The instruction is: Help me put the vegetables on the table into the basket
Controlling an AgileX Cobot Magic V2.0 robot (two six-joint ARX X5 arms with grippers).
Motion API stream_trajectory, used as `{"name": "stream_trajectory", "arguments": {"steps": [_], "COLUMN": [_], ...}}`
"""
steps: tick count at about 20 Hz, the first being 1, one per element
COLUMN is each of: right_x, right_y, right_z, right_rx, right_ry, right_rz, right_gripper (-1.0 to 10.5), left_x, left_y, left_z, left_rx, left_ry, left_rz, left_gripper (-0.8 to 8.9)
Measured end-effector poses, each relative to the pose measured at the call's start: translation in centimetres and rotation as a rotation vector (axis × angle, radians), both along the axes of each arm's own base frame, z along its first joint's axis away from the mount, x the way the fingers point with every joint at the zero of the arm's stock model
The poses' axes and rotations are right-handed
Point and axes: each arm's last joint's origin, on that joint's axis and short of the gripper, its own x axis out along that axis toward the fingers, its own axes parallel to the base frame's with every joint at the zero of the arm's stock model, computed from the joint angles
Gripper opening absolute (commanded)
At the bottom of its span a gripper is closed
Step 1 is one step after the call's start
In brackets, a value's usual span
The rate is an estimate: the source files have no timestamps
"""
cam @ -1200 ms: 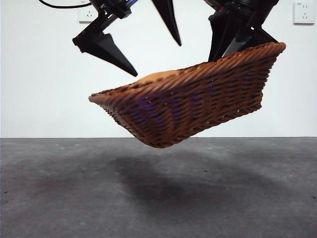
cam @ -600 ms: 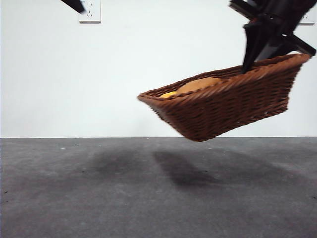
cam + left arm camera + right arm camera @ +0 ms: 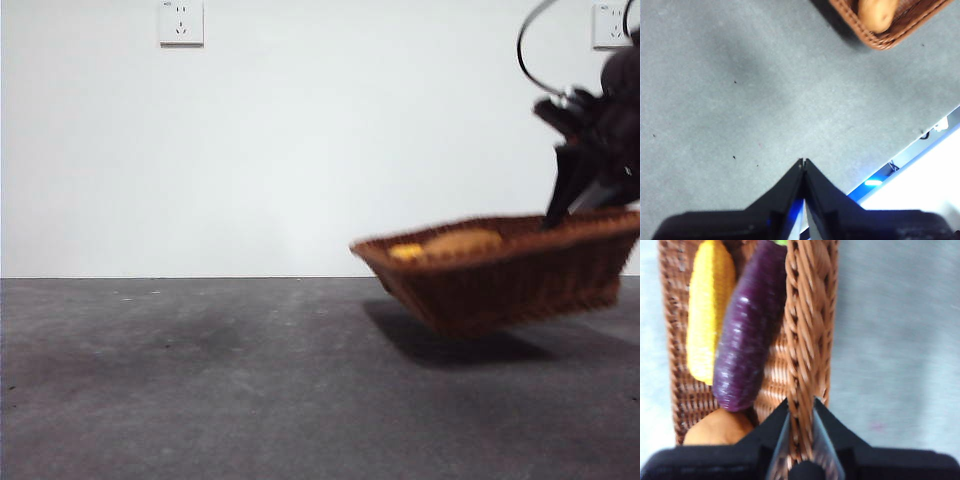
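Observation:
The brown wicker basket (image 3: 505,272) hangs tilted just above the table (image 3: 200,380) at the right. My right gripper (image 3: 801,407) is shut on the basket's rim (image 3: 805,330); it shows dark at the right edge of the front view (image 3: 590,175). Inside lie the yellow corn cob (image 3: 710,310), the purple eggplant (image 3: 745,335) and the tan potato (image 3: 717,429). The front view shows the potato (image 3: 462,242) and corn (image 3: 407,252) above the rim. My left gripper (image 3: 803,162) is shut and empty over bare table; a basket corner (image 3: 880,30) with the potato (image 3: 877,12) shows in its view.
A white wall with two power sockets (image 3: 181,22) stands behind the table. The table's edge (image 3: 920,137) shows in the left wrist view, with a lit floor area beyond it.
The basket has moved right and down, from high above the table to just over it, and tilts less. The left gripper has left the front view.

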Motion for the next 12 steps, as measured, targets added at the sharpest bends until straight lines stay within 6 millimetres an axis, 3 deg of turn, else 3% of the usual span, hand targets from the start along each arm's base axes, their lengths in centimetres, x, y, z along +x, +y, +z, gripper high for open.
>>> {"name": "stream_trajectory", "arguments": {"steps": [6, 12], "right_x": [2.5, 3.3], "right_y": [-1.0, -1.3], "right_z": [-4.9, -5.6], "right_rx": [0.067, 0.092], "right_ry": [0.019, 0.005], "right_rz": [-0.013, -0.067], "right_gripper": [-0.2, -0.1], "left_x": [-1.6, -3.1], "left_y": [1.3, 2.5], "left_z": [1.0, 1.4], "left_rx": [-0.049, -0.050], "left_ry": [-0.050, -0.044], "left_rz": [0.009, 0.016], "left_gripper": [-0.09, -0.09]}}
